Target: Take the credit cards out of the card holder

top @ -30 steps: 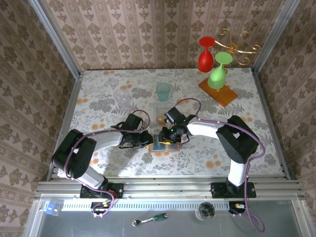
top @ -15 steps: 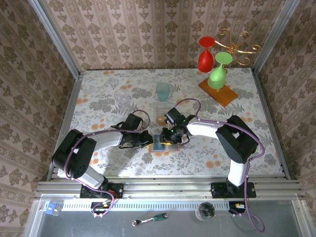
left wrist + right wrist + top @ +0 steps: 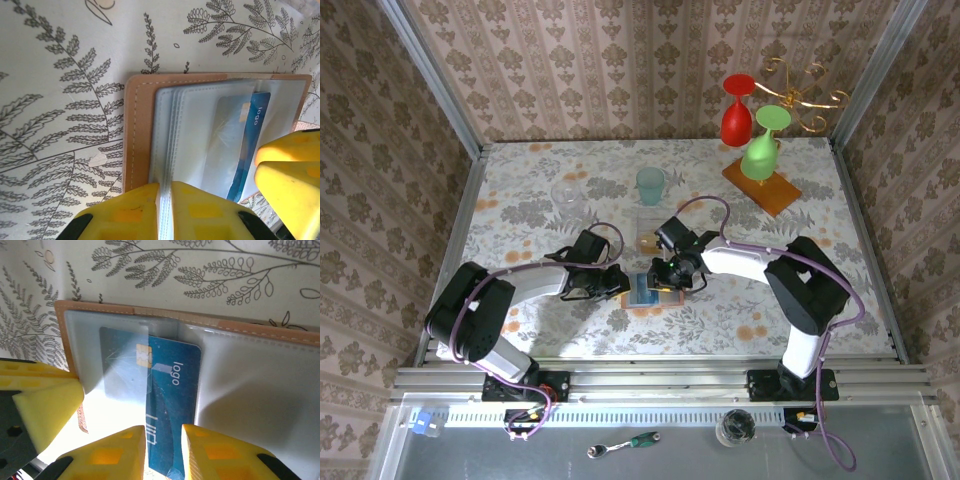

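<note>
Because the teal credit card (image 3: 172, 400) looks thin, stiff and slick, the right gripper (image 3: 164, 450) pinches its exposed end, half out of the open card holder (image 3: 120, 310) on the table (image 3: 225, 270). The left gripper (image 3: 165, 205) clamps a floppy grey pocket leaf (image 3: 200, 115), steadying it.

Left claw (image 3: 165, 200) pinched nearly shut, right claw (image 3: 164, 450) clamped slightly wider

A tan card holder (image 3: 100, 307) lies open on the leafy surface (image 3: 200, 270). A blue credit card (image 3: 175, 390) with the word "logo" sticks partway out of a clear pocket (image 3: 120, 365). The right claw (image 3: 164, 445) has two yellow fingers (image 3: 115, 455) close together. The card shows in the gap between them.
</note>
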Action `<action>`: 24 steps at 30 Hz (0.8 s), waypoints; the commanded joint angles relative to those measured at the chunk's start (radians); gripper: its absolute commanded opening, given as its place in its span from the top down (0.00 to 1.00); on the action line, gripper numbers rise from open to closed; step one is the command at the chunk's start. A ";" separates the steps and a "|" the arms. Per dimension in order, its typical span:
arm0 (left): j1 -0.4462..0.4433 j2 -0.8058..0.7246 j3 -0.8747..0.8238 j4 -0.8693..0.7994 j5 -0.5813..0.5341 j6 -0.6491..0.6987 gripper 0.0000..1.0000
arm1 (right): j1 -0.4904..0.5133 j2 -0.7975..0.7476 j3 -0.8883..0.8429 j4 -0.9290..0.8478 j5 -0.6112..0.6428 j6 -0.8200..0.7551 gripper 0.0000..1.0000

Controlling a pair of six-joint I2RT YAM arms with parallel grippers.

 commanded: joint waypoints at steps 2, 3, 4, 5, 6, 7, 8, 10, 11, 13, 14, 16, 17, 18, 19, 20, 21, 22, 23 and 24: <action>-0.005 -0.039 0.032 -0.064 -0.013 0.028 0.84 | 0.006 -0.050 -0.002 -0.029 0.025 -0.009 0.72; -0.005 -0.044 0.036 -0.069 -0.014 0.029 0.84 | 0.004 -0.053 -0.002 -0.029 0.025 -0.009 0.72; -0.005 -0.046 0.039 -0.072 -0.015 0.029 0.84 | 0.004 -0.056 -0.002 -0.030 0.024 -0.009 0.72; -0.006 -0.049 0.043 -0.074 -0.014 0.029 0.84 | 0.004 -0.057 -0.004 -0.030 0.025 -0.009 0.72; -0.007 -0.049 0.047 -0.075 -0.012 0.029 0.85 | 0.004 -0.059 -0.004 -0.029 0.025 -0.009 0.72; -0.009 -0.048 0.050 -0.075 -0.012 0.029 0.85 | 0.003 -0.059 -0.004 -0.031 0.027 -0.008 0.72; -0.013 -0.047 0.054 -0.074 -0.011 0.027 0.86 | 0.003 -0.059 -0.005 -0.031 0.028 -0.009 0.72; -0.020 -0.039 0.063 -0.072 -0.008 0.026 0.90 | 0.001 -0.059 -0.008 -0.031 0.029 -0.007 0.72; -0.024 -0.034 0.067 -0.070 -0.008 0.027 0.92 | 0.000 -0.058 -0.009 -0.031 0.029 -0.006 0.72; -0.032 -0.022 0.072 -0.063 -0.008 0.023 0.94 | -0.002 -0.059 -0.014 -0.029 0.028 -0.004 0.72; -0.037 -0.015 0.076 -0.059 -0.008 0.021 0.94 | -0.003 -0.060 -0.016 -0.028 0.029 -0.003 0.72; -0.044 -0.002 0.078 -0.052 -0.006 0.020 0.96 | -0.006 -0.061 -0.020 -0.026 0.028 -0.003 0.72; -0.048 0.005 0.078 -0.048 -0.006 0.019 0.97 | -0.008 -0.061 -0.022 -0.028 0.027 -0.002 0.72; -0.051 0.014 0.078 -0.044 -0.005 0.017 0.98 | -0.008 -0.061 -0.024 -0.027 0.026 -0.002 0.72; -0.051 0.020 0.078 -0.041 -0.005 0.018 0.98 | -0.010 -0.061 -0.024 -0.026 0.025 -0.003 0.72; -0.052 0.027 0.077 -0.036 -0.005 0.017 0.99 | -0.011 -0.061 -0.026 -0.026 0.025 -0.002 0.72; -0.053 0.034 0.074 -0.034 -0.003 0.016 1.00 | -0.013 -0.060 -0.028 -0.024 0.024 -0.002 0.72; -0.053 0.040 0.073 -0.030 -0.002 0.016 1.00 | -0.013 -0.058 -0.029 -0.025 0.024 -0.002 0.72; -0.053 0.046 0.072 -0.027 -0.001 0.016 1.00 | -0.014 -0.058 -0.030 -0.023 0.023 -0.002 0.72; -0.053 0.052 0.071 -0.024 0.000 0.016 1.00 | -0.014 -0.056 -0.032 -0.022 0.023 -0.002 0.72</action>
